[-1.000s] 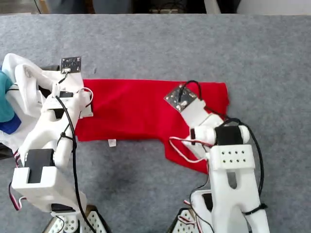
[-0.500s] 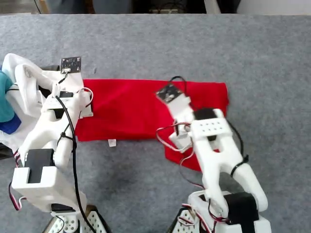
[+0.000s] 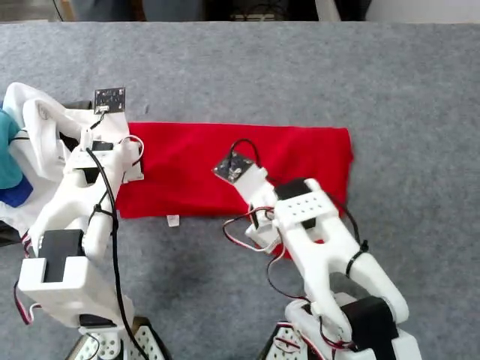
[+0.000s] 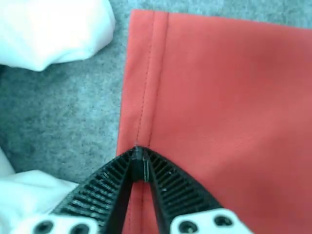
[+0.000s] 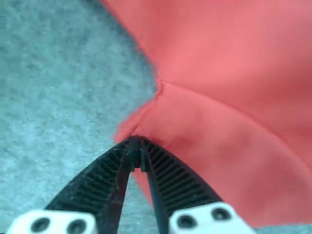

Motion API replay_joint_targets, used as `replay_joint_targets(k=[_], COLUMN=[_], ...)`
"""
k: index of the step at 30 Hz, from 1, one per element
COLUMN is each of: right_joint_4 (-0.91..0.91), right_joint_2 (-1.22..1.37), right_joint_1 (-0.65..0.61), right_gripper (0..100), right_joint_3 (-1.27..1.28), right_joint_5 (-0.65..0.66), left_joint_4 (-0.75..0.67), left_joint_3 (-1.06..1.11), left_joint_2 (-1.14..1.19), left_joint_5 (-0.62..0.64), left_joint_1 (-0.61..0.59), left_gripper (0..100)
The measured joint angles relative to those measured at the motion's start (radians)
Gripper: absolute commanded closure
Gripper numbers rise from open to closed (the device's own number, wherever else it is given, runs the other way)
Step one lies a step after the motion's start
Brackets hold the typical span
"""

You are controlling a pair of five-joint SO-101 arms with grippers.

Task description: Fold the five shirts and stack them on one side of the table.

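The red shirt (image 3: pixel 187 161) is lying as a long, smooth rectangle across the grey, felt-like worktop (image 3: pixel 337 67), with its near right part hidden beneath the right arm. The left hand (image 4: pixel 138 163), its ribbed black fingers (image 4: pixel 109 187) pressed together, is pinching the shirt's double-stitched hem at the left edge. The right hand (image 5: pixel 135 148) is likewise pinching a creased fold at the shirt's near edge. A rumpled heap of white, teal and blue garments (image 3: pixel 41 124) is sitting at the worktop's left end, just beside the shirt.
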Motion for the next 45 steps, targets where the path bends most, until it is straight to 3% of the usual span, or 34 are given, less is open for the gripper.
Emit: replay_joint_targets(k=[6, 14, 18, 22, 27, 36, 41, 45], right_joint_4=[0.006, 0.261, 0.299, 0.29, 0.15, -0.028, 0.029, 0.176], right_joint_2=[0.0, 0.0, 0.0, 0.0, 0.0, 0.0, -0.006, -0.087], right_joint_1=[-0.002, 0.025, 0.077, 0.08, 0.08, -0.021, -0.021, 0.086], right_gripper=[98.4, 98.4, 98.4, 98.4, 98.4, 98.4, 98.4, 98.4], right_joint_3=[-0.002, -0.235, -0.308, -0.302, -0.152, 0.012, -0.006, -0.144], right_joint_5=[0.0, 0.002, 0.002, 0.002, 0.002, 0.0, 0.0, 0.003], left_joint_4=[0.0, 0.0, 0.0, 0.0, 0.0, 0.0, 0.0, 0.0], left_joint_3=[0.0, 0.0, 0.0, 0.0, 0.0, 0.0, 0.0, 0.0], left_joint_2=[0.0, 0.0, 0.0, 0.0, 0.0, 0.0, 0.0, 0.0], left_joint_5=[0.0, 0.0, 0.0, 0.0, 0.0, 0.0, 0.0, 0.0], left_joint_1=[0.0, 0.0, 0.0, 0.0, 0.0, 0.0, 0.0, 0.0], left_gripper=[97, 97, 97, 97, 97, 97, 97, 97])
